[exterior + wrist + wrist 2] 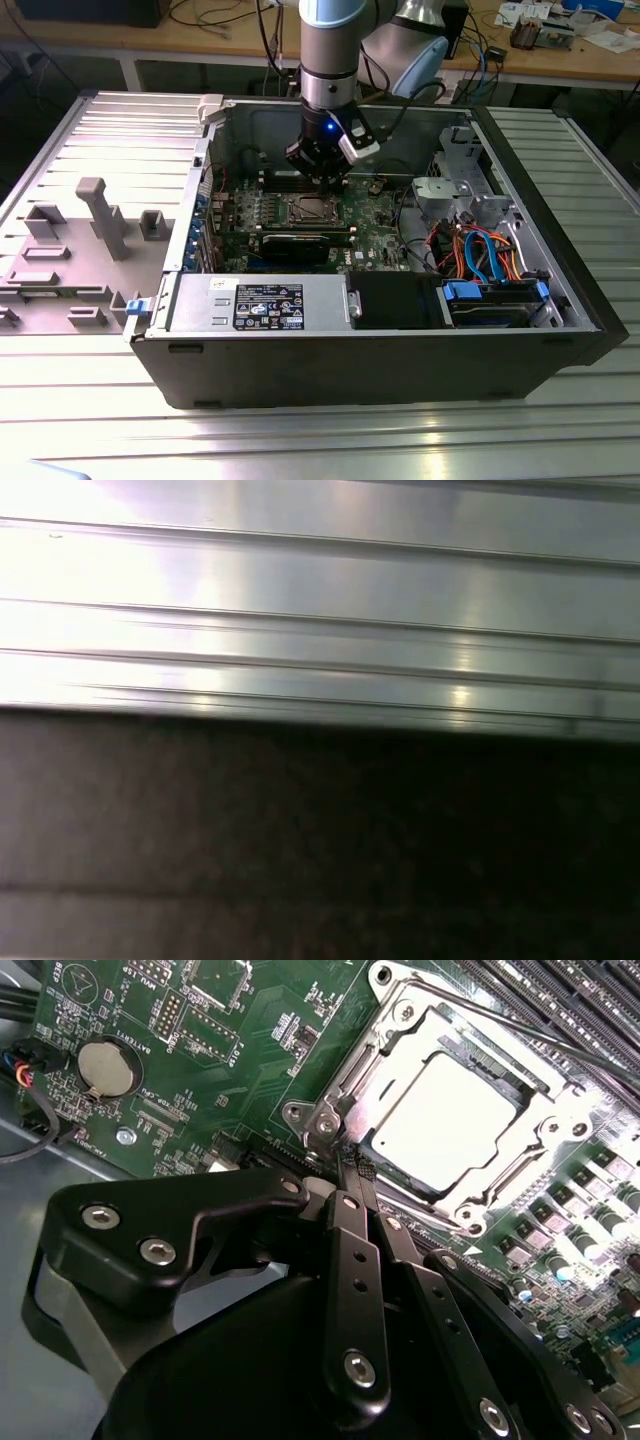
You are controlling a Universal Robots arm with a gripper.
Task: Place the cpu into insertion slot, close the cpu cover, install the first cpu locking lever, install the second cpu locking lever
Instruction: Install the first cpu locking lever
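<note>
Already the cpu (452, 1120) sits under the cpu cover (545, 1125); the gripper (352, 1165), pressed together, looks ready for lever work at the socket's one o'clock corner.

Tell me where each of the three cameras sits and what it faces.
Exterior view: off the arm, looking down into the open computer case; arm and gripper hang above the cpu cover.
Second wrist view: on the arm, facing the gripper beside the cpu.
First wrist view: on the arm, facing ribbed metal.
The first two share gripper and socket.
</note>
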